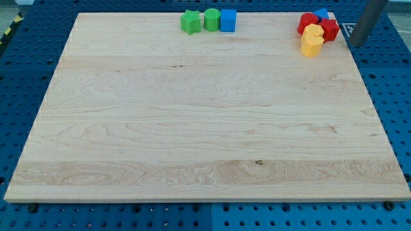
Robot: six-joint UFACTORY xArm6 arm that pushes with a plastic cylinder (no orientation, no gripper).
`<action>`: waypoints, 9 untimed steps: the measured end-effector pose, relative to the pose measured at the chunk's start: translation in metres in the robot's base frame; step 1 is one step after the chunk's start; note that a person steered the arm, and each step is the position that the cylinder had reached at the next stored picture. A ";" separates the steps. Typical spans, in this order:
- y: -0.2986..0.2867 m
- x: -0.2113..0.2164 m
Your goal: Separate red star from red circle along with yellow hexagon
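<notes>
A tight cluster of blocks sits at the board's top right corner. In it, the red star (331, 29) is on the right and the red circle (306, 24) on the left. The yellow hexagon (314, 31) lies between them, touching both. A yellow heart (311, 47) sits just below the hexagon, and a small blue block (322, 13) sits at the cluster's top. My tip (357, 45) is to the right of the red star, by the board's right edge, with a small gap between it and the star.
A green star (189, 22), a green circle (211, 19) and a blue cube (228, 20) stand in a row at the board's top edge, left of the cluster. The wooden board (205, 128) lies on a blue perforated table.
</notes>
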State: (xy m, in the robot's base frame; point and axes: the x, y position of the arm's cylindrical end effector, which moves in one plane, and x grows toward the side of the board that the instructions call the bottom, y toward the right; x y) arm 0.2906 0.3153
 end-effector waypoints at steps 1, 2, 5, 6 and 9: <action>0.000 -0.005; -0.027 -0.017; -0.056 -0.033; -0.066 -0.033; -0.110 -0.033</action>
State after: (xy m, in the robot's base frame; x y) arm 0.2575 0.2052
